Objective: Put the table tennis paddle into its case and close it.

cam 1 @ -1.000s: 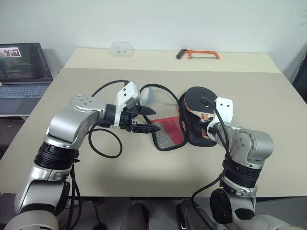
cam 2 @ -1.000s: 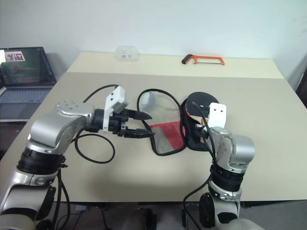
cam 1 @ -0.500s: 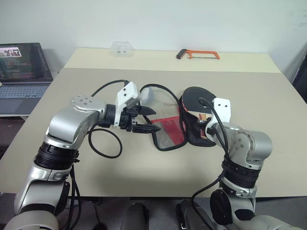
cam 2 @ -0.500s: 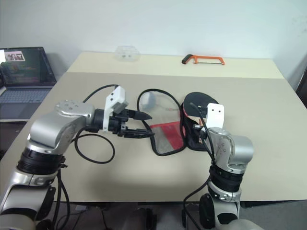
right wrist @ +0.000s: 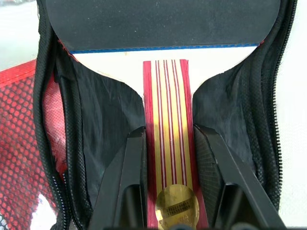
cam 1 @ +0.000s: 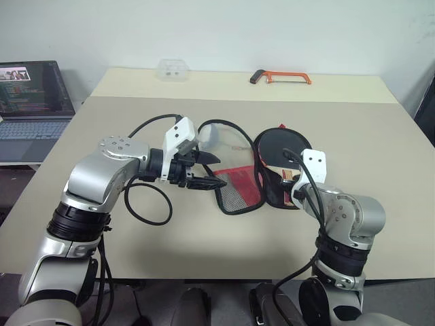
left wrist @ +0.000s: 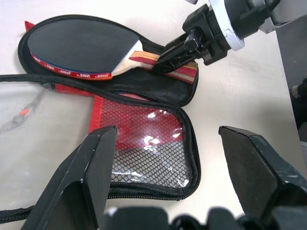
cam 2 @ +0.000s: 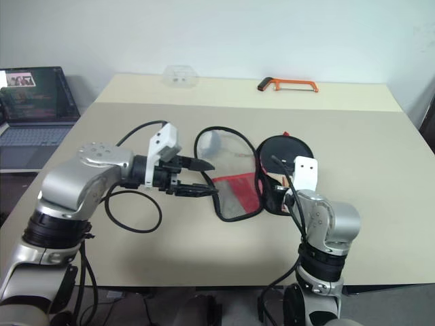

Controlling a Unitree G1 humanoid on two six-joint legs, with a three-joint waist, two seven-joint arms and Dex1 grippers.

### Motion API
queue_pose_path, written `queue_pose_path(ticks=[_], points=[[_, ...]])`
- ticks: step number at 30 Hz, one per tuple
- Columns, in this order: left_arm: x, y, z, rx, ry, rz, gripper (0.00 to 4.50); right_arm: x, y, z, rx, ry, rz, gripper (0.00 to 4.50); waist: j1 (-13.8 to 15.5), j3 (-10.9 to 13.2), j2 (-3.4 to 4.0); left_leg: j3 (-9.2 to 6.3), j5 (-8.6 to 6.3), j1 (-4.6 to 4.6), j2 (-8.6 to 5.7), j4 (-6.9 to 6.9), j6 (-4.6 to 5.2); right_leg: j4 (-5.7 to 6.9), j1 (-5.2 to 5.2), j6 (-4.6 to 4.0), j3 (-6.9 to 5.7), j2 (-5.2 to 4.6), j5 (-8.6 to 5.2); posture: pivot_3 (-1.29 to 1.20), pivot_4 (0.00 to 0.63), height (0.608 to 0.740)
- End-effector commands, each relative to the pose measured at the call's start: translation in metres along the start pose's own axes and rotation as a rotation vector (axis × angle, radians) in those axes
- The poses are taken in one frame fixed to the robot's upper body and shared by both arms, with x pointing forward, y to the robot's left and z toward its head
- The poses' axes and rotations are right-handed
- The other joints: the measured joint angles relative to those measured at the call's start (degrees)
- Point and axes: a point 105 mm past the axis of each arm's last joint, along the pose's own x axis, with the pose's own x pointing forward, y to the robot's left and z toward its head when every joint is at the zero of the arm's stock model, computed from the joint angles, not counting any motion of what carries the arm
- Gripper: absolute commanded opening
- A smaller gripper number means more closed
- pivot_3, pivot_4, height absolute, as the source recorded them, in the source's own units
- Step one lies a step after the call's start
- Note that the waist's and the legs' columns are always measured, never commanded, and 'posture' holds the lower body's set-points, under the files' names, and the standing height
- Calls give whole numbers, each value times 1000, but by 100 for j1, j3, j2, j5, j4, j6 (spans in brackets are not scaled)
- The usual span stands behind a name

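We are at the placing step: our right gripper has its two fingers clamped on the striped wooden handle of the table tennis paddle, and the blade lies flat inside the open half of the case, black rubber face up. The case sits spread open near the middle of the table, closer to the near edge than the far one, with its red mesh-pocket flap folded out flat beside the half that holds the paddle.

Our left gripper hovers just above the table beside the flap's outer rim, fingers spread wide and holding nothing.

We judge that the paddle is seated, or nearly so, the handle lying in the narrow neck of the case. The next move calls for the right gripper to let go of the handle and back out without dragging the paddle with it. Then the left gripper takes the flap's rim, folds it over the blade, and the zipper has to be run round.
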Motion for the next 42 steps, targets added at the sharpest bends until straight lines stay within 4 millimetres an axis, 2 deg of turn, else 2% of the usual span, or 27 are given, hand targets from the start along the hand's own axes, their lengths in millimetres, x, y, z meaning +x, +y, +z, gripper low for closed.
queue_pose_path(ticks=[1, 6, 10, 11, 15, 17, 20, 24, 27, 29, 31, 34, 37, 42], points=[[-3, -3, 10, 53, -10, 3, 3707, -1, 41, -19, 73, 64, 160, 1399, -1, 0, 0, 0, 0, 0, 0, 0, 0, 0, 0, 0, 0, 0, 0, 0, 150, 740], [-3, -2, 10, 52, -10, 6, 3707, 0, 38, -15, 80, 61, 151, 2954, 0, 0, 0, 1, 0, 0, 0, 0, 0, 0, 0, 0, 0, 0, 0, 0, 150, 740], [-2, -1, 10, 53, -11, 7, 3707, 0, 37, -10, 82, 51, 149, 4378, 1, -3, -2, -1, 0, 0, 0, 1, 0, 0, 3, 0, -1, 0, 0, 0, 150, 740], [-2, -1, 10, 53, -11, 7, 3707, 0, 36, -9, 81, 47, 148, 4493, 1, -5, -2, -2, 0, 1, 0, 2, 0, 0, 3, 0, -2, 0, 0, 0, 150, 740], [-4, 4, 10, 52, -10, 31, 3707, -6, 37, 3, 48, -5, 191, 4493, 1, -9, -8, -2, 0, 1, 0, 2, 0, 0, 5, 0, -3, 0, 0, 0, 150, 740], [-7, 15, 11, 54, -20, 89, 3707, -17, 41, 16, -41, -74, 271, 4493, 0, -9, -8, -2, 0, 2, 0, 2, 0, 2, 3, 0, -3, 0, 0, 0, 150, 740], [-10, 28, 13, 39, -37, 157, 3707, -29, 38, 23, -195, -127, 316, 4493, -2, -9, -7, -1, 0, 1, 0, 2, 0, 4, 0, 0, -2, 0, 0, 0, 150, 740], [-21, 32, 9, 32, -31, 160, 3707, -49, 17, 33, -412, -159, 333, 4493, 1, -9, -8, 1, 0, -1, -2, 0, 1, -12, 5, 1, -1, -1, 0, 0, 150, 740], [-37, 46, 4, 13, -25, 214, 3707, -71, -10, 62, -557, -183, 302, 4493, 5, -8, -7, 3, 0, -1, -2, 1, 1, -11, 4, 1, 1, -1, 0, 0, 150, 740], [-43, 50, 3, -6, -34, 219, 3707, -80, -19, 70, -604, -168, 301, 4493, 6, -7, -5, 4, -1, -1, -2, 1, 2, -9, 4, 1, -2, 0, 0, 0, 150, 740], [-47, 54, -7, -25, -4, 227, 3707, -90, -11, 66, -642, -152, 399, 4493, -4, -11, -12, 7, -1, 2, 1, 0, 3, -12, 8, 1, -2, 4, 0, 0, 150, 740], [-56, 65, -40, -15, 152, 284, 3707, -118, 14, 55, -753, -227, 645, 4493, -7, -13, -14, 3, -1, 4, 5, -3, 3, -12, 7, 1, 0, 15, -1, 0, 150, 740], [-58, 75, -67, 6, 271, 334, 3707, -129, 17, 50, -789, -277, 736, 4493, 21, -12, -14, 1, -1, 1, 5, -2, 3, -14, 6, 0, -5, 15, -1, 0, 150, 740], [-39, 79, -77, -1, 262, 325, 3707, -133, 13, 59, -773, -362, 758, 4493, 98, -13, -16, 6, -2, 0, -3, 14, 4, -14, 16, 8, -7, -2, 4, 0, 150, 740]])
